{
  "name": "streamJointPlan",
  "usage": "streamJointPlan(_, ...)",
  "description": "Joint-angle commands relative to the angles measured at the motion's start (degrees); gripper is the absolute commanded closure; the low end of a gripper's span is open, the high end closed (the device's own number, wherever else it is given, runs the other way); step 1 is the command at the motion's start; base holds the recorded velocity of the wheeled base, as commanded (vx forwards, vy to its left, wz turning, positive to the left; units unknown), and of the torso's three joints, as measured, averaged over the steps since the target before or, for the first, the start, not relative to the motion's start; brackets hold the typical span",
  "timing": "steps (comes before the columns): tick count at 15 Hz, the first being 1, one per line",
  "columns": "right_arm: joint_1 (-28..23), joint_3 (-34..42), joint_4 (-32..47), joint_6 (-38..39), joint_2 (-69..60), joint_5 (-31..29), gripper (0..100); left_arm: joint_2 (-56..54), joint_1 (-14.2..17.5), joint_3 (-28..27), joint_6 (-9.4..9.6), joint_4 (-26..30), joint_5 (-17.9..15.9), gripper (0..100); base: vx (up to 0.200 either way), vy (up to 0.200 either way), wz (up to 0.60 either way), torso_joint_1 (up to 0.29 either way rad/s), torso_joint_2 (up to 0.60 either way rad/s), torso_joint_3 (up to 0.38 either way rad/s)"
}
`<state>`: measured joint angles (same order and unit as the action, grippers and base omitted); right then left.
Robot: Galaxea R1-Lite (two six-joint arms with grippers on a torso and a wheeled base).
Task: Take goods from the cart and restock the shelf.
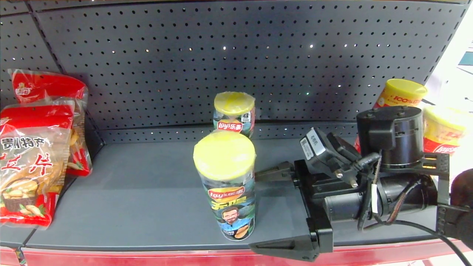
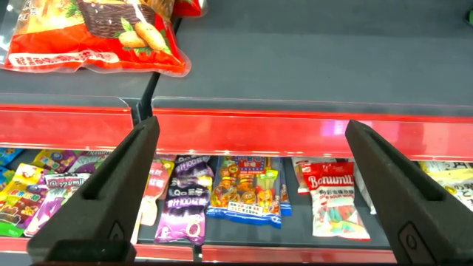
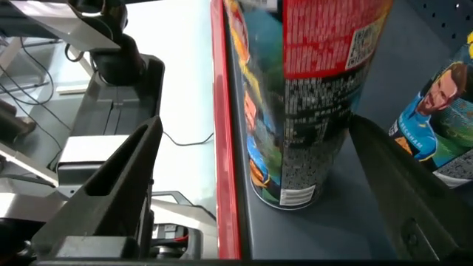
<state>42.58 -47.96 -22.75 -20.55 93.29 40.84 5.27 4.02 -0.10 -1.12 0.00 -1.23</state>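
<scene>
Chips can [image 1: 225, 184] is set upright at the shelf [image 1: 147, 199] front, lined before a second can [image 1: 234, 112], probably for neat facing; the right gripper [image 1: 255, 209] is held spread beside it, nothing pinched.

A dark grey metal shelf [image 1: 147, 199] with a pegboard back and a red front strip. Near its front edge, about the middle, stands the front canister [image 1: 225, 184]: a tall crisp tube, upright, with a yellow lid and a wrapper in green and blue showing a cartoon face. In the right wrist view its printed side [image 3: 310, 103] is red on top and black below. Directly behind it, close to the back wall, the rear canister [image 1: 234, 112] stands upright with the same yellow lid. The two are apart. At the shelf's right end are a yellow-lidded orange canister [image 1: 401, 94] and a pale yellow canister [image 1: 443, 129]. At the left end, red snack bags [image 1: 29, 162] stand one behind another.
</scene>
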Motion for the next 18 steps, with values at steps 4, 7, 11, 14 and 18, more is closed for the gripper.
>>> streamJointPlan(4,0.05,0.15,-0.02,-0.01,0.13,0.03,0,0.09,0.02,0.01,-0.02,0.0,0.0,0,0.0,0.0,0.0,0.0,0.0,0.0)
streamJointPlan(7,-0.04,1.46,-0.1,-0.01,-0.13,0.03,0,0.09,0.02,0.01,-0.02,0.0,0.0,0,0.0,0.0,0.0,0.0,0.0,0.0)
streamJointPlan(11,-0.04,1.82,-0.1,-0.01,-0.22,0.03,0,0.09,0.02,0.01,-0.02,0.0,0.0,0,0.0,0.0,0.0,0.0,0.0,0.0)
streamJointPlan(14,-0.04,1.99,-0.1,0.07,-0.22,-0.06,0,0.09,0.02,0.01,-0.02,0.0,0.0,0,0.0,0.0,0.0,0.0,0.0,0.0)
streamJointPlan(18,-0.31,4.01,-0.1,0.43,-1.62,-0.06,0,0.09,0.02,0.01,-0.02,0.0,0.0,0,0.0,0.0,0.0,0.0,0.0,0.0)
